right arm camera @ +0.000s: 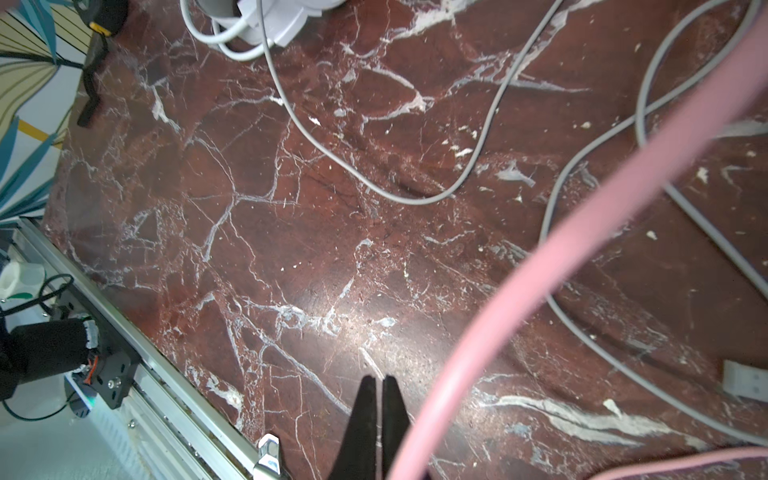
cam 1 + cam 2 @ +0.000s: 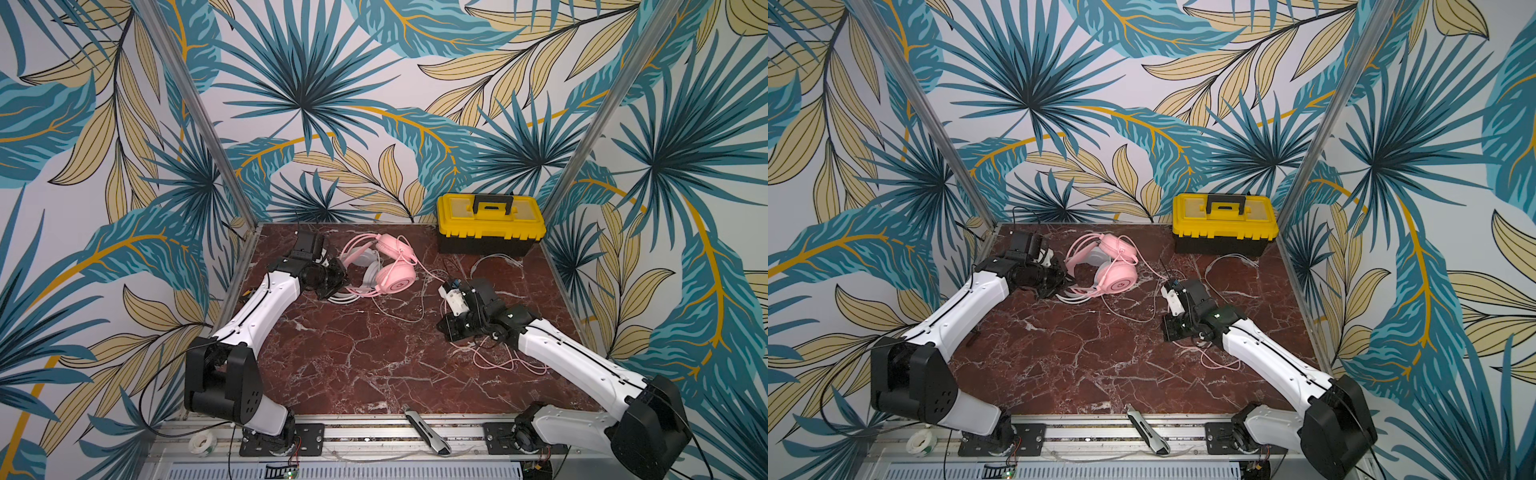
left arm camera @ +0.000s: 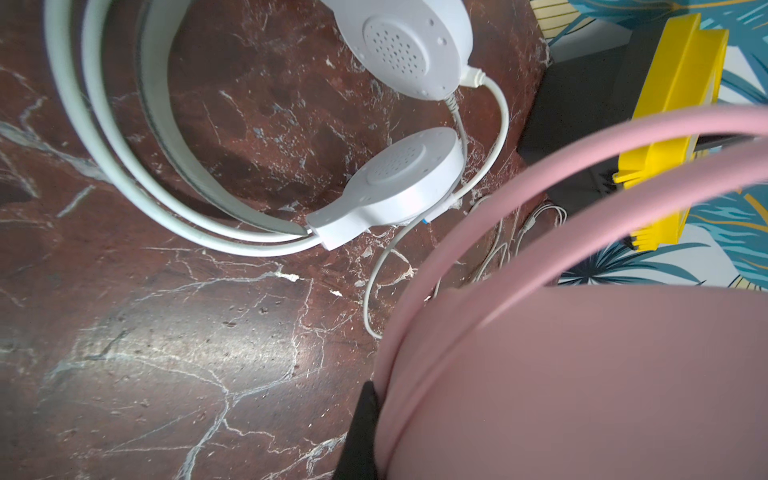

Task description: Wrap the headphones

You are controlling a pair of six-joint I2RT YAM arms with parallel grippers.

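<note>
— Where was there open room?
— The red-brown marble tabletop [image 2: 353, 374], veined in white, lay bare across its middle and front. Aluminium posts [image 2: 199, 112] and leaf-printed walls closed in both sides and the rear. A metal rail ran along the front edge, with a utility knife [image 2: 428, 432] lying across it.
— And the headphones?
— Both sat at the back left. The pink headset [image 2: 395, 279] rested on top of the white headset [image 3: 407, 183], whose flat perforated ear cups and grey-lined band lay on the marble.
— The left gripper?
— The left gripper [image 2: 337, 279] was clamped on the pink headband. In the wrist view one black finger [image 3: 363, 415] pressed against the padded band, and the other was hidden behind it.
— The right one?
— The right gripper [image 1: 377, 380] hung over the table right of centre, its fingers pinched together on the pink cable [image 1: 582, 232]. A thin grey cable [image 1: 374, 183] curved over the marble.
— Any writing?
— Only a round emblem on the pink ear cup, too small to read. The toolbox [image 2: 490, 224], with its yellow lid, black base and black handle, stood in the back right corner against the wall
</note>
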